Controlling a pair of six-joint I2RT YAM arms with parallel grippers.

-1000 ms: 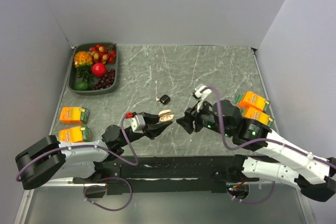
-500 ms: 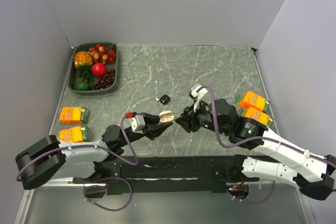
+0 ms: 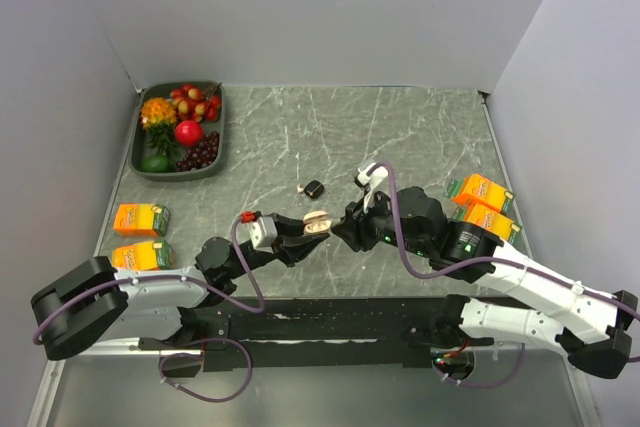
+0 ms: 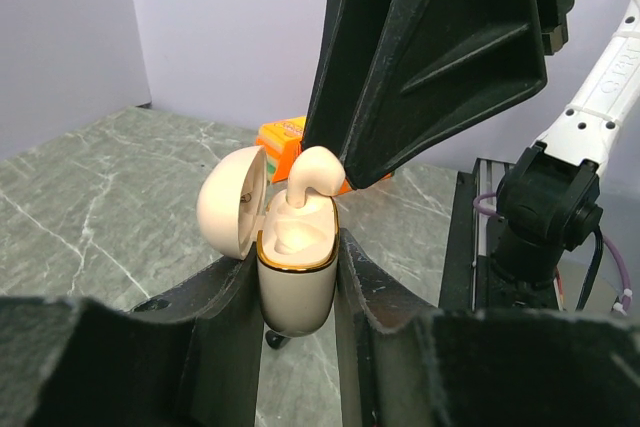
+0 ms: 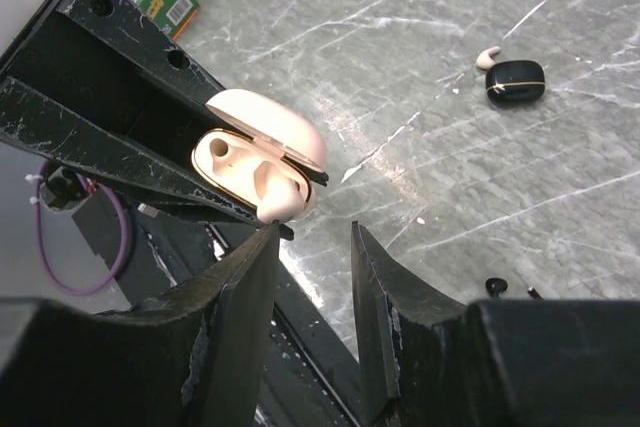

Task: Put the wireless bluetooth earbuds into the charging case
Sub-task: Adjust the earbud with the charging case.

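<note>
My left gripper (image 3: 312, 224) is shut on an open beige charging case (image 4: 296, 257), held upright above the table with its lid (image 4: 232, 202) swung back. A beige earbud (image 4: 312, 172) stands in one slot, its top sticking out. The other slot looks empty. My right gripper (image 3: 345, 230) is open and empty, its fingers (image 4: 430, 47) just above and beside the earbud. The right wrist view shows the case (image 5: 258, 162) at its left fingertip. A small closed glossy black case (image 5: 515, 80) lies on the table with a pale earbud-shaped piece (image 5: 487, 57) beside it. No black earbuds show clearly.
A dark tray (image 3: 218, 137) of fruit stands at the back left. Two orange cartons (image 3: 140, 219) lie at the left edge and two more (image 3: 482, 192) at the right. A tiny black piece (image 5: 497, 287) lies on the table near my right gripper.
My right gripper has partly closed beside the beige case held by my left gripper. The left gripper has barely moved.
</note>
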